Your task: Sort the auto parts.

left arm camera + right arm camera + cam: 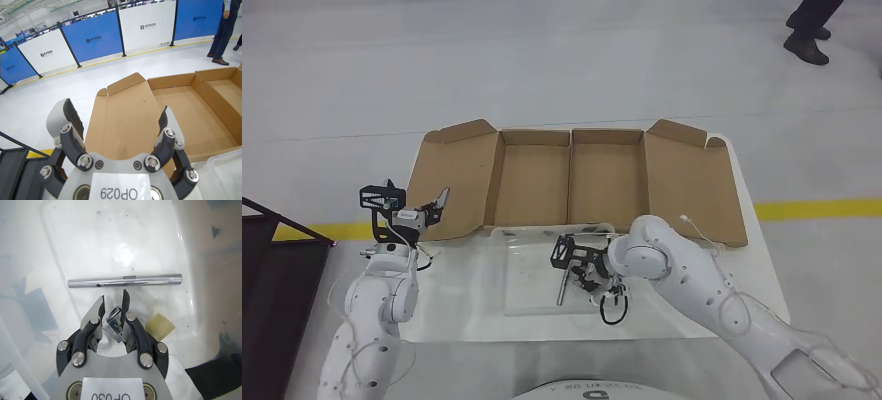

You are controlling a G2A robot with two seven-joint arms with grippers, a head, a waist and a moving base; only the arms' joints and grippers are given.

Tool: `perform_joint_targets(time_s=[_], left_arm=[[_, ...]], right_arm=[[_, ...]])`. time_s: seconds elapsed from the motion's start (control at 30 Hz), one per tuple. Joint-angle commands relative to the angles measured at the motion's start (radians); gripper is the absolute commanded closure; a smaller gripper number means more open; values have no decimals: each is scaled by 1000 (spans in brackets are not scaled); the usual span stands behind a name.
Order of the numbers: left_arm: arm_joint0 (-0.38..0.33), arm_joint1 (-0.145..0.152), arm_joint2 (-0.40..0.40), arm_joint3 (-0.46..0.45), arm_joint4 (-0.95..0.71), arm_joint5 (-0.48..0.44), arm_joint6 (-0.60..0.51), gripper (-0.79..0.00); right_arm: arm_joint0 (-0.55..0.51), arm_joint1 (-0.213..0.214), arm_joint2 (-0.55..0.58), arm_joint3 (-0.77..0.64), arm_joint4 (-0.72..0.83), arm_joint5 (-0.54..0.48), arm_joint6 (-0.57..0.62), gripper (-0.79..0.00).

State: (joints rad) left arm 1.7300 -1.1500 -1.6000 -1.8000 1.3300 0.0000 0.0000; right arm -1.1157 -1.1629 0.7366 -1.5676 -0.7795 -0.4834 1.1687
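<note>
A clear plastic tray (527, 300) sits mid-table in front of an open cardboard box (532, 180) with two compartments. My right gripper (113, 295) is low inside the tray (113, 237), closing on a small bent metal bracket (112, 323). Just beyond its fingertips a steel rod (124, 280) lies flat on the tray floor. In the top view the right gripper (574, 265) is over the tray's middle, beside the rod (560, 285). My left gripper (116, 106) hangs open and empty above the box's left flap (121, 121), at the table's left (410, 200).
A yellowish block (160, 326) lies in the tray beside my right gripper. A black cable loop (612, 308) hangs under the right wrist. A black rack (272, 290) stands off the table's left edge. Both box compartments (189, 106) hold nothing.
</note>
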Motion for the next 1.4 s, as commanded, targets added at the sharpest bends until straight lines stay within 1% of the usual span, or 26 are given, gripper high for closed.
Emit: perform_joint_targets(time_s=[0.0,0.2,0.6,0.8,0.97,1.13,1.23,1.37], left_arm=[[0,0,0,0,0,0,0,-785],[0,0,0,0,0,0,0,-785],[0,0,0,0,0,0,0,-785],[0,0,0,0,0,0,0,-785],[0,0,0,0,0,0,0,-785],[0,0,0,0,0,0,0,-785],[0,0,0,0,0,0,0,-785],[0,0,0,0,0,0,0,-785]], right_arm=[[7,-1,-7,3,4,-5,-3,0],[23,-2,-8,1,27,-22,-29,0],[41,9,37,0,105,-61,-114,0],[50,6,32,18,107,-71,-185,0],[69,-3,9,41,91,-65,-216,0],[75,-4,16,46,118,-92,-268,0],[78,-1,25,59,122,-93,-270,0],[91,-4,7,77,92,-72,-251,0]])
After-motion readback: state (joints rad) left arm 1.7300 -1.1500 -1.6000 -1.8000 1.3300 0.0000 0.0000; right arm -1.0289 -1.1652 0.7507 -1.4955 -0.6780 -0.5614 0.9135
